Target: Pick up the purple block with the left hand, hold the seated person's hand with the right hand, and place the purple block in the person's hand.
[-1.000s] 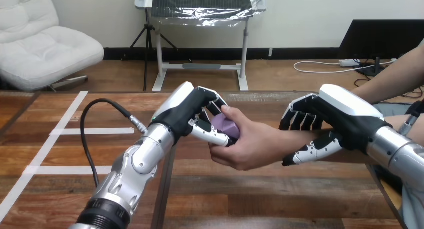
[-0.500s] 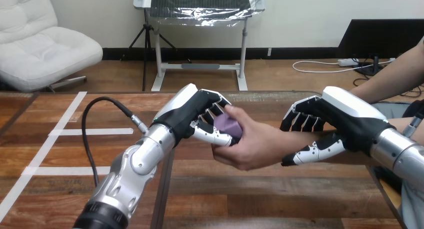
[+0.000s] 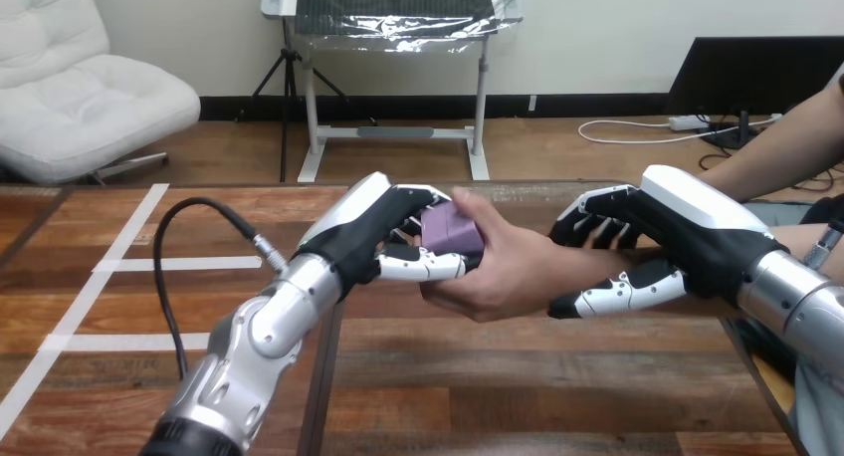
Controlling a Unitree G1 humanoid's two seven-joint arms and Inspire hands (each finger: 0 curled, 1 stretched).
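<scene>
Head view, centre of the frame:

1. Left hand (image 3: 373,227): it reaches in from the lower left on its silver forearm and lies just left of centre. Its fingers (image 3: 416,207) are curled over the top of the block (image 3: 451,227), and its thumb (image 3: 423,268) is closed in beneath it. The block is pinched between the two.

2. Block: purple, raised above the table (image 3: 518,386), at centre frame. Its left side sits inside the left hand's grasp. Its right side rests against the person's hand (image 3: 513,272), whose thumb stands along the block's right edge. Both the left hand and the person's hand are in contact with the block.

3. Person's hand: it enters from the right edge and lies palm toward the block, with its fingers cupped below the left hand's thumb.

4. Right hand (image 3: 687,232): it comes in from the lower right and lies right of centre. Its fingers (image 3: 597,215) are bent over the top of the person's wrist (image 3: 585,264), and its thumb (image 3: 612,296) runs beneath it. The wrist is enclosed between the two.

5. The two robot hands are apart, with the person's hand between them.
</scene>
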